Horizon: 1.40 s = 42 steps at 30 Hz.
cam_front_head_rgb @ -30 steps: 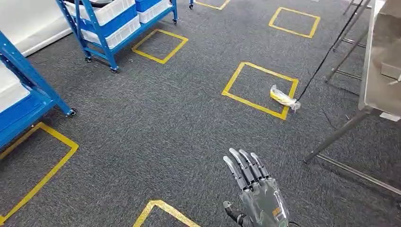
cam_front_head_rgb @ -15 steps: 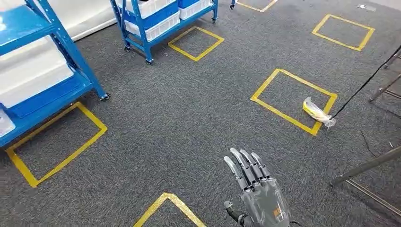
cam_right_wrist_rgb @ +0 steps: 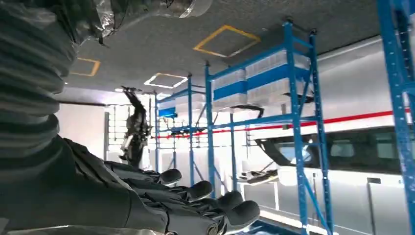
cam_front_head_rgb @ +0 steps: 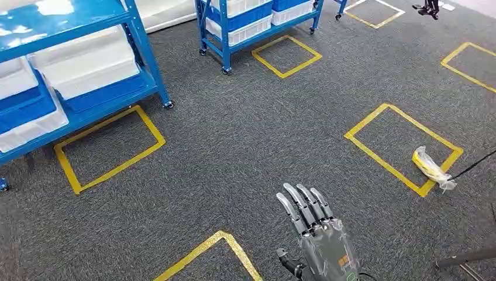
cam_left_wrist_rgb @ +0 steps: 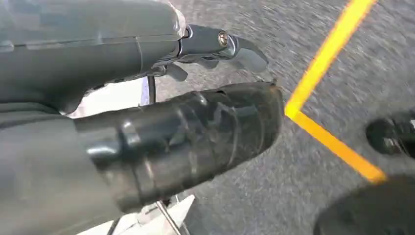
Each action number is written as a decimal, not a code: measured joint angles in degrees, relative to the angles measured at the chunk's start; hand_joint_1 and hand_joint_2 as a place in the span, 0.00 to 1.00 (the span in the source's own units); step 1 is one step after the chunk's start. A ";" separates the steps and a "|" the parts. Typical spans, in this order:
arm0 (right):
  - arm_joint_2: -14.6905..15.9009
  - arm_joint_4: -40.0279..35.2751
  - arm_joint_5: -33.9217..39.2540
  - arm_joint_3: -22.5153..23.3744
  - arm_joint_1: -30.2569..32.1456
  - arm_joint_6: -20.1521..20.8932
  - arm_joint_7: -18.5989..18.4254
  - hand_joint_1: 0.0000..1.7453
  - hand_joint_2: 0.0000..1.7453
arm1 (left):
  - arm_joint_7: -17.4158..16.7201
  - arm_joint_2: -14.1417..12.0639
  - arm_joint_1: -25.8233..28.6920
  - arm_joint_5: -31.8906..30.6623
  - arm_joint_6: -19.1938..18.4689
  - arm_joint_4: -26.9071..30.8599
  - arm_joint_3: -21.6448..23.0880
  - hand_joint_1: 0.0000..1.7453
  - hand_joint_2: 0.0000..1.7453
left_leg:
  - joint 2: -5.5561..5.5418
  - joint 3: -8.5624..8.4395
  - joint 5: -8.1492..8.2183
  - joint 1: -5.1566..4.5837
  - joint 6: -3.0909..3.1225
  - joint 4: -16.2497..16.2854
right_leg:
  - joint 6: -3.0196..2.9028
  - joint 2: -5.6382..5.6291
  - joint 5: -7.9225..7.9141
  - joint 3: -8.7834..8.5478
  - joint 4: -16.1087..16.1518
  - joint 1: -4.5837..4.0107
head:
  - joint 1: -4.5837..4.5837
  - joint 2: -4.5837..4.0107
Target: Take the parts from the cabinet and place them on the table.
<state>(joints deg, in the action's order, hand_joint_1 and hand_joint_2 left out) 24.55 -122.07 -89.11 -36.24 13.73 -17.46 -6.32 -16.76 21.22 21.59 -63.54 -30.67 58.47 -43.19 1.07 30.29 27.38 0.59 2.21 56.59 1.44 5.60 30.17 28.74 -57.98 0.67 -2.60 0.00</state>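
Cabinet (cam_front_head_rgb: pixel 76 70) now sits at ten o'clock, since the view has swung left; right hand (cam_front_head_rgb: pixel 319 237) empty, fingers extended; left hand's (cam_left_wrist_rgb: pixel 147 112) state unclear. Approach underway.

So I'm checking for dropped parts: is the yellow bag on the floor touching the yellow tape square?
Touching. The head view shows the yellow bag lying across the corner of the tape square, overlapping its line.
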 joint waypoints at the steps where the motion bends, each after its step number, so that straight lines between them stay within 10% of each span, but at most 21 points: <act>1: 0.02 -0.02 0.00 0.15 0.26 -0.11 0.00 0.00 1.00 | -0.02 0.00 -0.12 0.33 0.09 0.00 -0.04 0.00 0.00 | -0.51 0.11 -0.21 0.07 0.38 -0.05 | 0.10 -2.85 2.04 1.20 -2.42 0.05 | -0.02 0.00; 3: 0.02 -0.04 0.00 0.35 0.70 -0.11 -0.09 0.00 1.00 | -0.18 0.00 -0.23 0.79 0.11 -0.02 -0.04 0.00 0.00 | -1.63 0.47 -0.39 0.01 0.65 0.00 | 0.30 -5.11 6.81 5.59 -11.60 0.14 | -0.05 0.00; 5: 0.02 -0.02 0.00 0.39 0.77 -0.11 -0.11 0.00 1.00 | -0.63 0.00 -0.21 1.23 0.15 -0.09 0.00 0.00 0.00 | -3.02 0.62 -0.40 -0.04 0.66 0.15 | 0.37 -5.36 7.77 8.61 -17.21 0.12 | -0.05 0.00; 7: 0.02 -0.02 0.00 0.52 0.82 -0.11 -0.11 0.00 1.00 | -0.81 0.02 -0.19 1.25 0.20 -0.24 0.04 0.00 0.00 | -4.64 0.47 -0.34 -0.04 0.59 0.41 | 0.18 -5.54 3.56 6.88 -12.69 0.14 | -0.05 0.00; 9: 0.02 -0.02 0.00 0.68 0.82 -0.11 -0.09 0.00 1.00 | -1.12 0.02 -0.21 1.27 0.20 -0.26 0.15 0.00 0.00 | -6.38 0.33 -0.14 -0.02 0.28 0.70 | -0.36 -7.88 -2.20 1.97 -1.37 0.26 | -0.07 0.00; 10: 0.04 0.02 0.09 0.68 0.80 -0.04 -0.09 0.00 1.00 | -1.62 0.11 -0.23 1.27 0.20 -0.31 0.15 0.00 0.00 | -6.87 0.65 -0.18 -0.13 0.01 0.71 | -0.57 -10.71 -0.91 1.37 -0.51 0.30 | -0.07 0.00; 11: 0.04 -0.09 0.19 0.72 1.09 -0.07 0.02 0.00 1.00 | -2.35 0.07 -0.46 1.25 0.13 -0.31 0.17 0.00 0.00 | -7.69 1.07 -0.23 -0.09 -0.36 1.27 | -0.60 -10.61 -1.38 1.54 0.17 0.29 | -0.05 0.00; 12: 0.04 -0.11 0.26 0.72 1.11 -0.04 0.11 0.00 0.00 | -2.91 0.07 -0.40 1.27 0.09 -0.31 0.15 0.00 0.00 | -8.21 1.35 -0.43 0.19 -0.76 1.08 | -0.65 -9.82 -1.38 1.69 -0.03 0.06 | -0.05 0.00; 14: 0.06 -0.13 0.39 0.79 1.02 0.02 0.11 0.00 0.00 | -3.48 0.11 -0.06 1.34 -0.17 -0.33 0.17 0.00 0.00 | -9.33 1.55 -0.73 0.30 -1.55 0.60 | -1.17 -8.85 -1.51 1.63 0.08 0.01 | -0.07 0.00; 15: 0.06 -0.15 0.99 0.81 1.02 0.33 0.07 0.00 0.00 | -3.69 0.09 -0.08 1.43 -0.20 -0.33 0.17 0.00 0.00 | -8.68 1.66 -0.28 0.15 -1.75 1.20 | -1.70 -8.07 -1.90 1.34 0.90 0.86 | -0.07 0.00; 17: 0.11 -0.15 3.94 0.96 1.51 1.77 -0.33 0.00 0.00 | -3.82 0.09 -0.21 1.82 -0.30 -0.33 0.20 0.00 0.00 | -3.03 4.16 3.18 -0.18 -2.11 6.31 | -2.45 -7.07 -1.78 1.14 1.35 0.54 | 0.35 0.00; 19: 0.15 -0.13 7.44 1.18 2.12 3.54 -0.96 0.00 0.00 | -3.80 0.07 -0.53 1.88 -0.28 -0.33 0.20 0.00 0.00 | -1.61 8.46 6.89 0.02 -2.33 15.03 | -2.59 -6.00 -1.43 1.30 1.30 0.24 | 0.33 0.00; 21: 0.17 -0.13 10.19 1.35 2.49 4.18 -1.53 0.00 0.00 | -3.69 0.09 -0.49 1.91 -0.28 -0.35 0.20 0.00 0.00 | -1.38 9.92 6.57 0.06 -2.39 18.24 | -2.45 -5.14 -0.93 0.97 1.10 0.10 | 0.33 0.00; 24: 0.17 -0.13 12.77 1.97 3.27 4.37 -2.03 0.00 0.00 | -3.67 0.07 -0.30 1.88 -0.13 -0.35 0.20 0.00 0.00 | -1.28 2.86 -0.27 -0.04 -1.55 5.47 | -2.12 -4.44 -0.08 -0.38 1.00 -0.07 | 0.33 0.00; 31: 0.19 -0.15 13.16 2.38 3.64 4.41 -2.08 0.00 0.00 | -3.65 0.02 -0.02 1.91 -0.11 -0.35 0.09 0.00 0.00 | -1.07 -2.81 1.54 -0.36 0.87 -1.09 | 0.02 -4.74 0.26 -0.92 -2.14 0.16 | 0.11 0.00; 36: 0.26 -0.02 19.35 3.47 4.79 7.22 -3.51 0.00 0.00 | -3.72 0.02 0.04 2.21 -0.13 -0.35 0.09 0.00 0.00 | -1.50 -5.41 4.17 -0.39 1.14 -1.25 | 0.73 -5.34 5.80 11.26 -16.66 0.23 | 0.19 0.00; 38: 0.24 0.31 23.74 4.50 5.85 7.45 -3.96 0.00 0.00 | -3.72 0.02 0.10 2.21 -0.17 -0.35 0.07 0.00 0.00 | -1.76 -7.52 5.77 -0.29 0.93 -1.25 | 0.91 -5.34 2.89 11.14 -11.73 0.24 | 0.17 0.00; 40: 0.06 0.77 28.14 5.95 7.28 7.45 -3.89 0.00 0.00 | -3.72 0.02 0.22 2.21 -0.30 -0.35 0.07 0.00 0.00 | -1.85 -9.43 7.72 -0.26 0.57 -1.36 | 0.39 -5.32 -5.61 10.03 -3.36 0.18 | 0.13 0.00; 42: -0.83 2.03 32.34 7.92 8.77 8.40 -3.23 0.00 0.00 | -3.80 0.02 -0.08 2.17 -0.39 -0.39 -0.04 0.00 0.00 | -2.00 -10.30 8.84 -0.43 -0.37 -1.65 | -0.62 -5.30 -5.67 9.82 -3.42 -0.62 | 0.28 0.00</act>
<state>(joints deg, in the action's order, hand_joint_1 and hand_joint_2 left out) 23.71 -120.04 -56.77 -28.32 22.50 -9.07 -9.55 -20.57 21.24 21.51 -61.37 -31.06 58.07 -43.23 -0.93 20.00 36.23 0.16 1.84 54.94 0.82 0.30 24.50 38.56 -61.40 0.05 -2.32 0.00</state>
